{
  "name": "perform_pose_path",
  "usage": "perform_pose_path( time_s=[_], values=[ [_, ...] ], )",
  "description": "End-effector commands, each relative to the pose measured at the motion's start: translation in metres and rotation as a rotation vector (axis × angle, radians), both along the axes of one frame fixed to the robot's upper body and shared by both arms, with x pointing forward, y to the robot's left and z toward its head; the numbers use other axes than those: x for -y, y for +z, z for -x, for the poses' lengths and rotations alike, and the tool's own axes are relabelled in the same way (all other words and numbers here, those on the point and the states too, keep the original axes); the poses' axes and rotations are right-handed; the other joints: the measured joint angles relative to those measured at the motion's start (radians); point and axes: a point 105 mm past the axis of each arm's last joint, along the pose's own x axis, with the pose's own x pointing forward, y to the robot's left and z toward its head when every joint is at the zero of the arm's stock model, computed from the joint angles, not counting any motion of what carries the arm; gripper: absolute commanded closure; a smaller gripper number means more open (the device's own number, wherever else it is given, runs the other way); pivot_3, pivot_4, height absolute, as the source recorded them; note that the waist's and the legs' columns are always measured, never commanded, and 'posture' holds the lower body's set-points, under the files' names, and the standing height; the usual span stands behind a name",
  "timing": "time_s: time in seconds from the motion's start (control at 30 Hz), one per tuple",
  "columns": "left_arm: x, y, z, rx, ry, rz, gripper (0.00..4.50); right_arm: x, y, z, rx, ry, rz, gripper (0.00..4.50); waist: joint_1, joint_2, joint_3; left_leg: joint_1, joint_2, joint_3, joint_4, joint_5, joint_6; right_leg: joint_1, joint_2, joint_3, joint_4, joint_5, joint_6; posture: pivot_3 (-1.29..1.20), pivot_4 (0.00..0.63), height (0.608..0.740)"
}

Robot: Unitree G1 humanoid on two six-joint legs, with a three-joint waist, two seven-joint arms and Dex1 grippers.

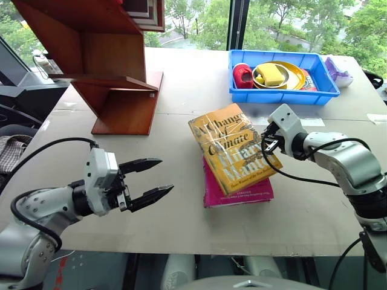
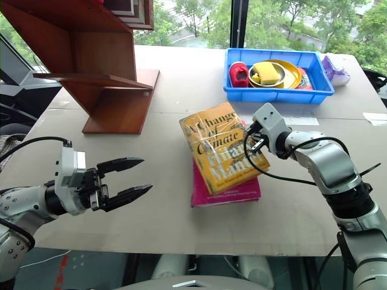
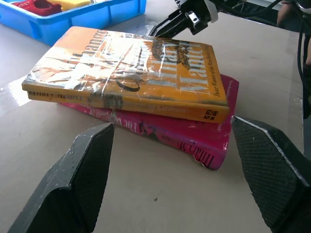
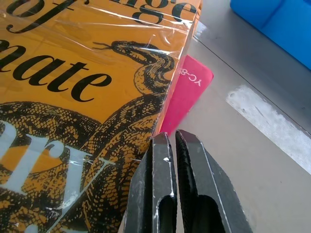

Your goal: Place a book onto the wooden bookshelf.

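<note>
Nothing shelved yet: the book lies on the pink book, the closed, empty right end effector at its edge; the left end effector gapes wide, the wooden bookshelf well beyond.

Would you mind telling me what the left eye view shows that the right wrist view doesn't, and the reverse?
Left eye view alone: the wooden bookshelf, the open left gripper and the bowl with a sponge in the blue tray. Right wrist view alone: a close look at the right gripper, fingers shut, at the book edge. Both: that yellow book lying on the pink book on the table.
</note>
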Motion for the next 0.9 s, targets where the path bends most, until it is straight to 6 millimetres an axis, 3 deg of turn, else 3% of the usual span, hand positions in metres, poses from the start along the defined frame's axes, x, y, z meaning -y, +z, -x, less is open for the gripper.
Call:
perform_pose_path(
  time_s=[0.03,0.2,0.3,0.37,0.5,0.57,0.63,0.73,0.9],
  values=[
    [-0.004,0.005,0.004,0.045,0.014,-0.020,0.53,-0.010,0.010,0.004,0.043,0.038,-0.010,4.47,0.000,0.000,0.000,0.000,0.000,0.000,0.000,0.000,0.000,0.000,0.000,0.000,0.000,0.000,0.000,0.00,0.150,0.740],
    [-0.014,-0.002,0.001,0.011,0.091,-0.033,0.53,-0.010,0.010,0.006,0.052,0.030,-0.026,4.47,0.002,0.000,0.000,0.000,0.000,0.000,0.000,0.000,0.000,0.000,0.000,0.000,0.000,0.000,0.000,0.00,0.150,0.740],
    [-0.019,-0.006,-0.008,-0.042,0.163,-0.016,0.53,0.009,0.022,0.012,0.168,0.074,-0.060,4.47,0.006,0.000,0.000,0.000,0.000,0.000,0.000,0.000,0.000,0.000,0.000,-0.001,0.000,0.000,0.000,0.00,0.150,0.740],
    [-0.022,-0.011,-0.013,-0.105,0.208,-0.015,0.53,0.030,0.020,0.027,0.178,0.162,-0.007,4.47,0.015,0.000,0.000,-0.001,-0.001,0.000,0.000,0.000,0.000,0.000,-0.001,-0.002,-0.001,0.000,0.000,0.00,0.150,0.740],
    [-0.027,-0.017,-0.022,-0.301,0.246,0.077,0.53,0.065,0.029,0.061,0.142,0.250,-0.062,3.50,0.021,0.000,0.000,-0.001,-0.001,-0.001,0.000,-0.001,0.001,0.001,-0.001,-0.002,-0.001,0.000,0.000,0.00,0.150,0.740],
    [-0.027,-0.016,-0.029,-0.370,0.257,0.146,0.53,0.074,0.042,0.079,0.160,0.288,-0.173,2.37,0.015,0.000,0.000,0.002,0.000,-0.001,0.000,-0.001,0.001,0.002,0.000,-0.001,0.000,0.000,0.001,0.00,0.150,0.740],
    [-0.025,-0.015,-0.034,-0.451,0.246,0.219,0.53,0.080,0.050,0.094,0.164,0.317,-0.231,1.65,0.009,0.000,0.000,0.003,0.000,-0.002,0.000,-0.001,0.001,0.004,0.001,-0.001,0.001,0.000,0.001,0.00,0.150,0.740],
    [-0.022,-0.025,-0.042,-0.620,0.259,0.277,0.53,0.083,0.061,0.112,0.160,0.341,-0.286,0.10,-0.004,0.000,0.000,0.008,0.000,-0.002,0.000,-0.001,0.001,0.008,0.001,-0.002,0.001,0.000,0.001,0.00,0.150,0.740],
    [-0.011,-0.043,-0.064,-0.856,0.272,0.439,0.53,0.081,0.074,0.124,0.218,0.360,-0.315,0.04,0.001,-0.001,0.000,0.010,-0.001,-0.003,0.001,-0.001,0.001,0.010,0.001,-0.002,0.001,0.000,0.001,0.00,0.150,0.740]
  ],
)
